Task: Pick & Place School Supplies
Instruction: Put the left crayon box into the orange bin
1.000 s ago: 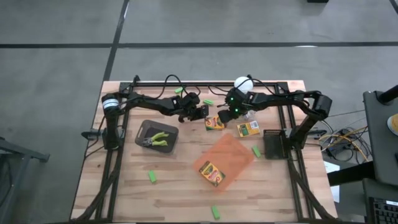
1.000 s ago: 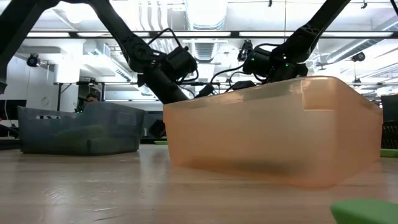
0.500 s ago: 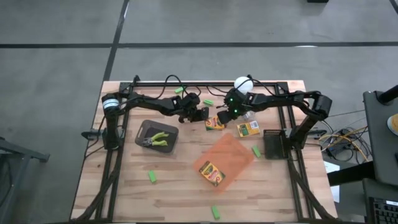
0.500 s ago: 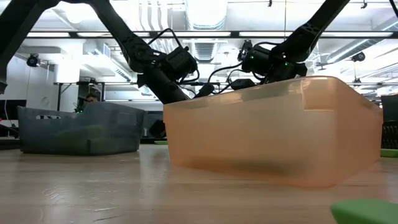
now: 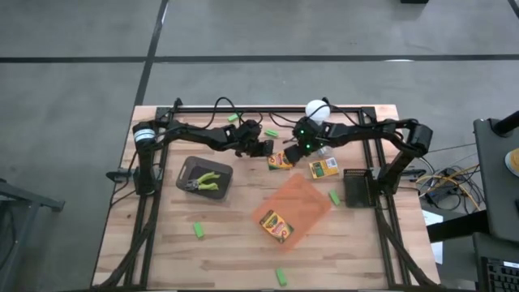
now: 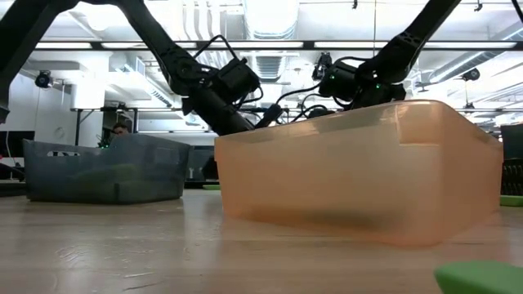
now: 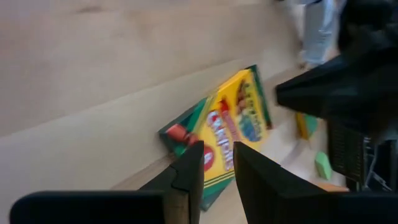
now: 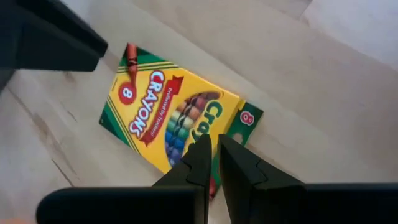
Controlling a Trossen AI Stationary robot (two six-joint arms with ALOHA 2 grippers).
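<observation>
The setting was a robotics lab or industrial test space. A butcher-block wooden table point(image 5: 227, 251) stood on a bare grey concrete floor point(image 5: 73, 73) marked with dark seam lines. A black metal frame point(image 5: 154, 219) ran around the table's edge, with cables point(image 5: 227, 105) trailing over its far side and more cables point(image 5: 450, 182) heaped on the floor beside it. From table height, the room behind showed an open ceiling with exposed white ducts point(image 6: 274, 20), pipes and strip lights point(image 6: 458, 45). A person point(image 6: 120, 131) sat far back, partly hidden by a grey bin point(image 6: 102, 167). At one side stood the corner of a dark desk point(image 5: 496, 162).
</observation>
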